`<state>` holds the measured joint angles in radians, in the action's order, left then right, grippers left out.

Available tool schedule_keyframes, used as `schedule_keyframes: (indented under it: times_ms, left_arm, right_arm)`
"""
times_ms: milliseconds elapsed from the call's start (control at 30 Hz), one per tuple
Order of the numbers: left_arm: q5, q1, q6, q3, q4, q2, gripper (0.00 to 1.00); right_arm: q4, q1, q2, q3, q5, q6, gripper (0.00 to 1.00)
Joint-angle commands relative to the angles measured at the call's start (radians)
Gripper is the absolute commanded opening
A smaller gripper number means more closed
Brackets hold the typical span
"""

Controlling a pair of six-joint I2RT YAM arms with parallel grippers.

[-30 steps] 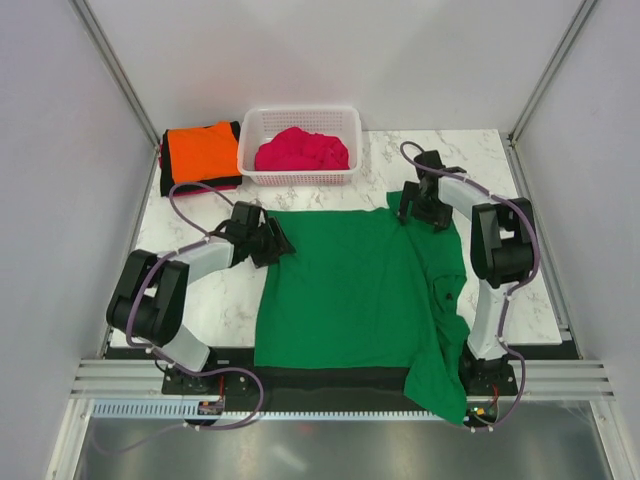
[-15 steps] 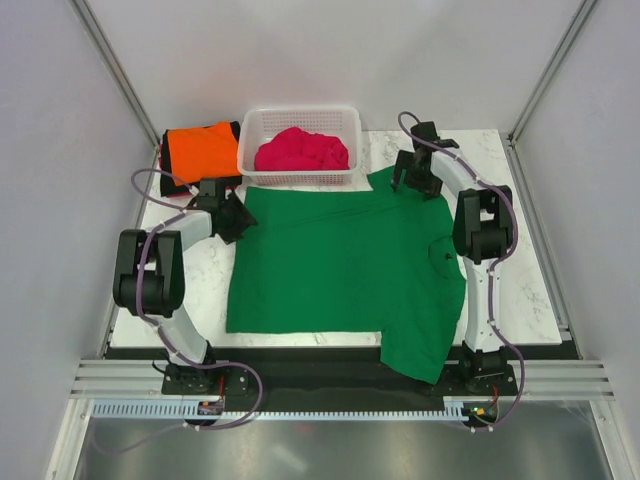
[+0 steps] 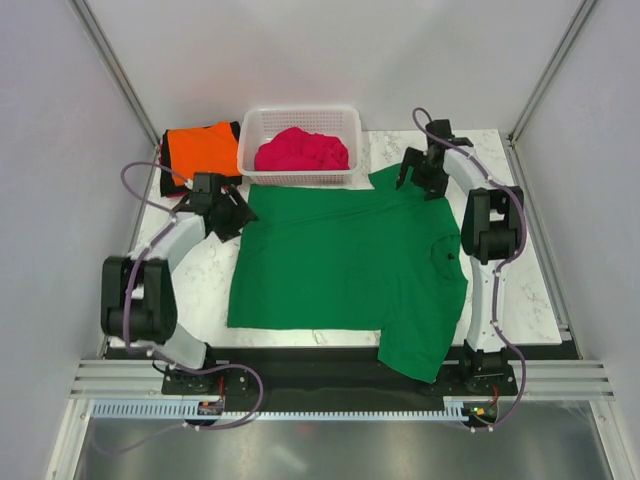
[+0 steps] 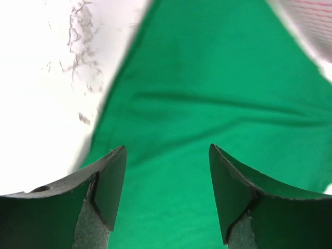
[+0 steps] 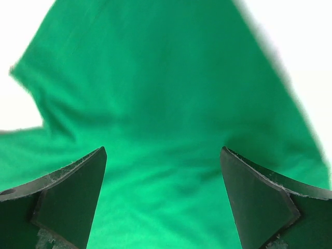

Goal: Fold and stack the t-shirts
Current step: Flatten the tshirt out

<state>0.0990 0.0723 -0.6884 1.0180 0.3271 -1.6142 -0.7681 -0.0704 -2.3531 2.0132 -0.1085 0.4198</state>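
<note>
Green t-shirt point(image 3: 345, 265): spread flat on table point(image 3: 212, 292).
Left gripper point(image 4: 167, 155): jaws wide apart, holding nothing.
Right gripper point(image 5: 163, 155): jaws wide apart, holding nothing.

Before you: spread t-shirt point(image 3: 345, 265) on table point(image 3: 195, 290).
Behind it: basket point(image 3: 300, 177) — crumpled t-shirt point(image 3: 302, 150) inside.
Basket's left: folded t-shirts point(image 3: 200, 150).
</note>
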Motion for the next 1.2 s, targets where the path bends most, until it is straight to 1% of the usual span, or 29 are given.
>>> schedule_keyframes:
  times_ms: [0,33,67,100,133,167,200,233,267,300,367,400,433,467,500,533,567,600,633,733,800,967,1067,1100,1167]
  left_arm:
    - [-0.051,0.021,0.041,-0.019,0.117,0.216,0.73]
    - [-0.07,0.021,0.036,-0.057,0.139,0.299,0.74]
    - [-0.096,0.021,0.024,-0.08,0.185,0.339,0.74]
    - [-0.096,0.021,0.015,-0.108,0.205,0.376,0.74]
    - [-0.122,0.021,0.0,-0.163,0.225,0.457,0.75]
    - [-0.134,0.021,-0.035,-0.192,0.251,0.497,0.75]
    - [-0.137,0.021,-0.054,-0.222,0.292,0.543,0.74]
    - [-0.143,0.021,-0.075,-0.276,0.323,0.584,0.72]
    - [-0.166,0.024,-0.126,-0.306,0.345,0.676,0.71]
    - [-0.185,0.033,-0.157,-0.356,0.389,0.719,0.69]
    - [-0.238,0.078,-0.228,-0.4,0.43,0.808,0.68]
    - [-0.251,0.093,-0.249,-0.424,0.461,0.816,0.68]
    - [-0.265,0.157,-0.275,-0.43,0.507,0.823,0.68]
    - [-0.336,0.214,-0.346,-0.424,0.538,0.817,0.68]
    - [-0.369,0.265,-0.397,-0.409,0.574,0.807,0.68]
    - [-0.39,0.344,-0.436,-0.407,0.62,0.8,0.68]
    - [-0.419,0.375,-0.51,-0.409,0.641,0.792,0.68]
    - [-0.43,0.404,-0.552,-0.421,0.659,0.774,0.68]
    - [-0.449,0.462,-0.58,-0.426,0.673,0.769,0.68]
    - [-0.495,0.57,-0.707,-0.412,0.71,0.735,0.68]
    - [-0.507,0.593,-0.741,-0.401,0.725,0.706,0.68]
    - [-0.542,0.6,-0.796,-0.423,0.685,0.547,0.68]
    - [-0.558,0.594,-0.818,-0.466,0.638,0.525,0.67]
    - [-0.553,0.587,-0.816,-0.49,0.603,0.525,0.64]
    - [-0.547,0.557,-0.803,-0.504,0.584,0.536,0.59]
  right_arm:
    - [-0.004,-0.086,0.196,-0.085,0.076,-0.01,0.98]
    - [0.0,-0.101,0.295,-0.184,0.113,-0.004,0.98]
    - [0.007,-0.139,0.349,-0.239,0.178,0.003,0.98]
    - [0.01,-0.164,0.403,-0.295,0.284,0.005,0.98]
    - [0.015,-0.19,0.508,-0.411,0.338,0.007,0.98]
    - [0.035,-0.244,0.561,-0.471,0.369,0.01,0.98]
    - [0.042,-0.267,0.659,-0.532,0.4,0.017,0.98]
    - [0.05,-0.282,0.707,-0.648,0.406,0.037,0.98]
    - [0.05,-0.299,0.753,-0.706,0.405,0.065,0.98]
    - [0.058,-0.302,0.853,-0.825,0.359,0.117,0.98]
    - [0.081,-0.316,0.957,-0.94,0.317,0.158,0.98]
    - [0.084,-0.319,1.053,-0.993,0.307,0.192,0.98]
    - [0.085,-0.324,1.098,-1.08,0.302,0.204,0.98]
    - [0.075,-0.328,1.136,-1.114,0.302,0.223,0.98]
    - [0.066,-0.33,1.207,-1.145,0.3,0.237,0.98]
    - [0.063,-0.335,1.239,-1.194,0.297,0.256,0.98]
    - [0.052,-0.338,1.264,-1.212,0.285,0.264,0.98]
    - [0.046,-0.336,1.305,-1.229,0.28,0.27,0.98]
    - [0.033,-0.336,1.316,-1.251,0.28,0.28,0.98]
    - [0.018,-0.336,1.345,-1.274,0.267,0.28,0.98]
    - [0.012,-0.338,1.348,-1.281,0.26,0.286,0.98]
    - [0.052,-0.338,1.335,-1.3,0.21,0.297,0.98]
    - [0.061,-0.336,1.315,-1.305,0.193,0.29,0.98]
    - [0.062,-0.336,1.315,-1.308,0.196,0.287,0.98]
    - [0.072,-0.338,1.316,-1.315,0.199,0.284,0.98]
